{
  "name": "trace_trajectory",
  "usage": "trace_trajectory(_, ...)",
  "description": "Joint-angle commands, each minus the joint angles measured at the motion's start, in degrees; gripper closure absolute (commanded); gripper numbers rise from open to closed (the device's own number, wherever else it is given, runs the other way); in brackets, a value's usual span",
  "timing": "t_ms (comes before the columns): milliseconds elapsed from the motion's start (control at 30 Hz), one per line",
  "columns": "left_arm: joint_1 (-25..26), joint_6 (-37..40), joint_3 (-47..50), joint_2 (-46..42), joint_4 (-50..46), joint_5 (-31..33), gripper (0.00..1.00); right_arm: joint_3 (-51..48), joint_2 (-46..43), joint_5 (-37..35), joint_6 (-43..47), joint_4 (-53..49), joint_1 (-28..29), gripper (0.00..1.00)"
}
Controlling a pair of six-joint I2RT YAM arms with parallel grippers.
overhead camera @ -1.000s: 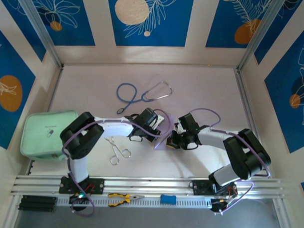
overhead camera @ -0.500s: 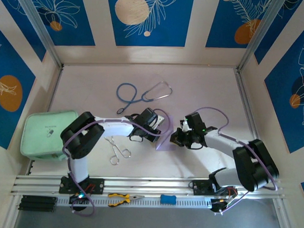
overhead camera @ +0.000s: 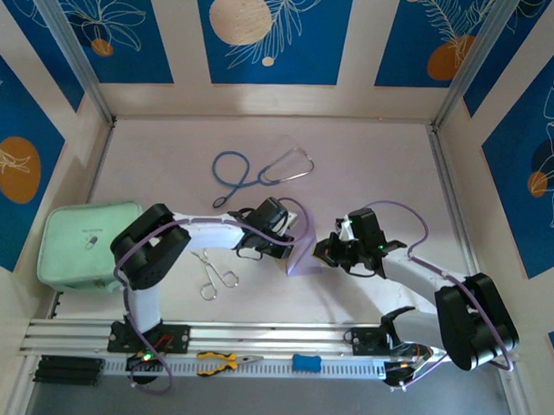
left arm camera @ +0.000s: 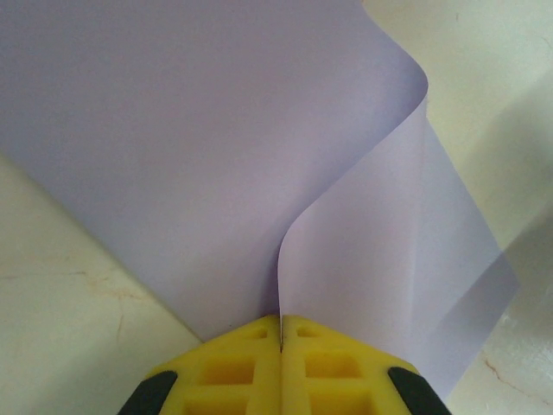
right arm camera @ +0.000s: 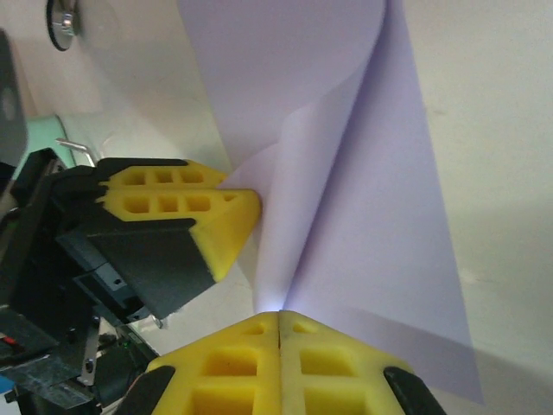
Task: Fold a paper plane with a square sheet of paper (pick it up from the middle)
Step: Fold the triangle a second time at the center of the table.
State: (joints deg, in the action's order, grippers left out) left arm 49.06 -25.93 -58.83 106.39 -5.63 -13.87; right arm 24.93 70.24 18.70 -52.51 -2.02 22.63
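Right now, in the top external view, the square sheet of paper (overhead camera: 301, 261) sits just on my side of the stethoscope (overhead camera: 260, 170), a little toward my bases from its blue tubing. It stands bowed between my two ends. My left gripper (overhead camera: 294, 237) is at the edge of the sheet that lies more directly below the stethoscope, and my right gripper (overhead camera: 325, 252) is at the edge farther out from it. In the left wrist view, the left jaws are pressed fully together with the sheet's edge nipped in the seam. The paper runs straight ahead of them, one broad ply spreading left and a second ply curling over on the right, so the long axis of the soft bend points directly away from my fingertips. In the right wrist view, the right jaws are likewise closed flat, but empty, above the same sheet. The bend climbs away from them toward the upper right of the view. The left gripper's yellow finger touches the paper just on the stethoscope side of that bend. The left arm is nearer, since only it has hold of the sheet. I judge that the coming crease depends on the bend line running lengthwise between my grippers, so the plies must be brought together across that line.
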Motion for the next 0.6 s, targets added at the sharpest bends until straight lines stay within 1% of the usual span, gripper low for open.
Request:
trace_trajectory(0, 0.61, -1.44, 0.54, 0.84, -2.19, 1.0, 1.0, 0.11, 1.77, 2.35, -1.86, 3.0, 0.89, 0.95)
trace_trajectory(133, 0.6, 0.39, -0.27, 1.09, -3.09, 2.01, 0.99, 1.98, 5.01, 2.05, -2.33, 4.41, 2.49, 0.96)
trace_trajectory(233, 0.62, 1.66, -0.85, 1.19, -2.98, 1.47, 0.98, 2.88, 6.91, 1.6, -2.59, 5.09, 3.11, 0.97)
trace_trajectory(567, 0.51, 3.37, -1.56, 2.15, -3.23, 1.8, 0.98, 3.83, 10.42, 1.74, -4.32, 8.76, 4.16, 0.99)
